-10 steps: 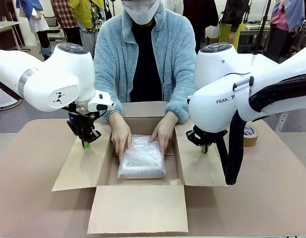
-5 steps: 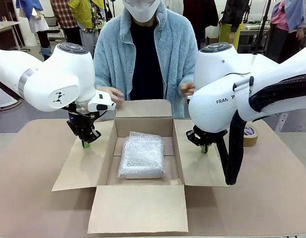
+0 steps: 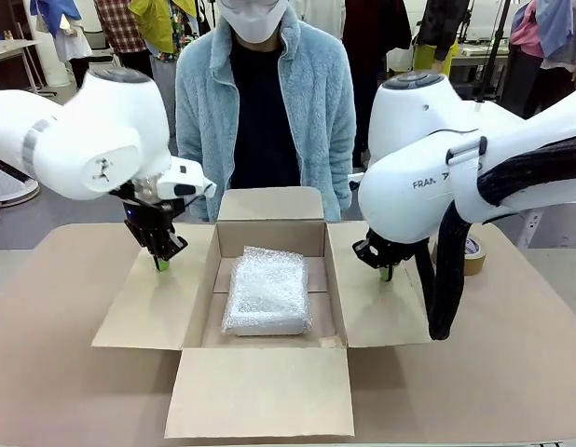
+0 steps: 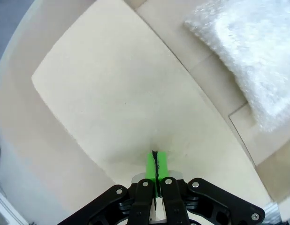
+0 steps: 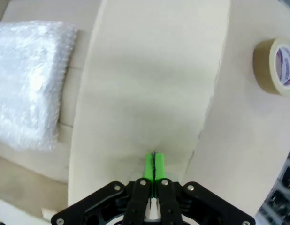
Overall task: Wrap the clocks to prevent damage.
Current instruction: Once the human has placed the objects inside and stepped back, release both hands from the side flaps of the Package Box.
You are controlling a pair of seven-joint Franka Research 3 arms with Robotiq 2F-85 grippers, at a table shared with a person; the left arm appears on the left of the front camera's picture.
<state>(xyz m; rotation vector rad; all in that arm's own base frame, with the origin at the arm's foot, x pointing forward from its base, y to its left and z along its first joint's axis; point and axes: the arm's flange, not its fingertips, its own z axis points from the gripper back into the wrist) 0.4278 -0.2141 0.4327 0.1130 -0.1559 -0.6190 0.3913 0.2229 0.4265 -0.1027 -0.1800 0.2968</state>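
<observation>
At centre frame, one bubble-wrapped bundle, the clocks (image 3: 267, 291), lies flat in the one open cardboard box (image 3: 260, 391), with bare box floor along its far edge. The left arm's fingers (image 3: 161, 264) and right arm's fingers (image 3: 388, 273) are both closed and empty, tips on the side flaps (image 3: 148, 303). One tape roll (image 3: 472, 253) sits at right. The person (image 3: 265, 112) has drawn both hands off the box.

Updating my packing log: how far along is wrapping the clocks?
Done: the clocks sit as one bubble-wrapped bundle inside the open cardboard box. In hand: the left gripper and right gripper, both shut, rest their tips on the side flaps. Left: all four flaps lie open, and the tape roll sits unused on the table.
</observation>
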